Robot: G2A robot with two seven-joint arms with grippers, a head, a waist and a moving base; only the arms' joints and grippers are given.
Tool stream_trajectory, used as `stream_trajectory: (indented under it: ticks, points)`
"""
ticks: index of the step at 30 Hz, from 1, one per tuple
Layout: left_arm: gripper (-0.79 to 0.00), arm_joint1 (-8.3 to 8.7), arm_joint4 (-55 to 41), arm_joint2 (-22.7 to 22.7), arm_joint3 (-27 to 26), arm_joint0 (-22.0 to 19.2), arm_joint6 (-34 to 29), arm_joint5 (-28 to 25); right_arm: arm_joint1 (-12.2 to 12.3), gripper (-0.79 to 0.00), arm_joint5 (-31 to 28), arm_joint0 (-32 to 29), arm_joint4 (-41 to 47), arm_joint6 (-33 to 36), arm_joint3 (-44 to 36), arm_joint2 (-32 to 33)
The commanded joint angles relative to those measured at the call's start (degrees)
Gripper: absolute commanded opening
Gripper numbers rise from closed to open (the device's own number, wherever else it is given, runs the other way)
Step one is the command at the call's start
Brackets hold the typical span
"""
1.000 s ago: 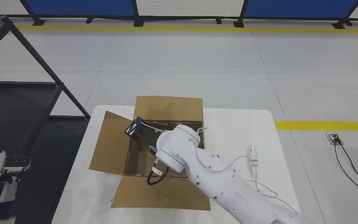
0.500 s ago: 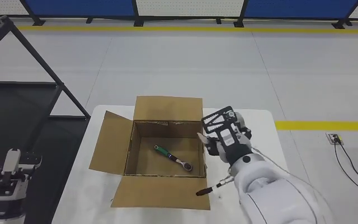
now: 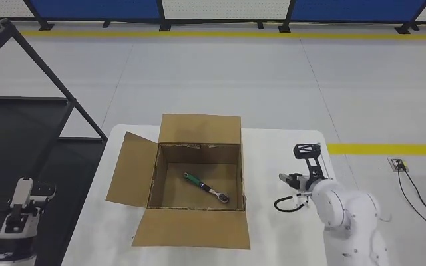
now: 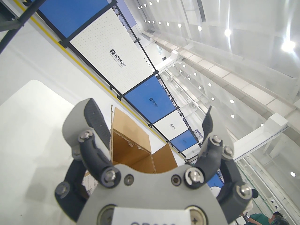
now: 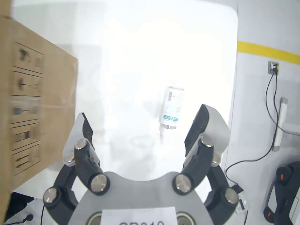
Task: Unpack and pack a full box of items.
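Observation:
An open cardboard box (image 3: 200,130) stands mid-table, and a ratchet wrench with a green handle (image 3: 205,187) lies on its floor. Right of the box, my right gripper (image 3: 301,166) hangs over the table. In the right wrist view that gripper (image 5: 143,112) is open, just above a small white bottle with a teal band (image 5: 172,106) lying flat on the white table, the box wall (image 5: 35,94) beside it. My left gripper (image 4: 150,105) is open and holds nothing, pointing up toward the ceiling past a box flap (image 4: 131,146). The left arm (image 3: 23,199) sits off the table's left side.
The white table (image 3: 279,143) has bare surface right of the box. A black metal rack (image 3: 40,100) stands on the left beside the table. A floor socket with a cable (image 3: 398,164) lies on the right.
My right arm has pulled out of the box and swung to the table's right side, uncovering the wrench. The left arm has shifted a little sideways at the left edge.

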Motion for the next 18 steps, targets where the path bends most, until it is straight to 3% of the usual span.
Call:
stream_trajectory:
  ticks: [1, 8, 18]
  points:
    - [0.000, -0.06, 0.4, 0.2, -0.3, 0.3, 0.3, 0.1, 0.3, 0.000, -0.1, 0.7, -0.1, -0.3, 4.0, 1.3]
    - [0.000, -0.23, 1.8, 1.0, -1.3, 1.1, 1.1, 0.5, 0.9, 0.000, -1.2, 2.6, 2.1, -3.1, 14.2, 3.1]
    - [0.000, -0.36, 2.0, 1.3, -2.5, 1.6, 1.2, 0.4, 1.7, -0.071, -1.0, 4.9, 2.8, -5.4, 21.9, 3.5]
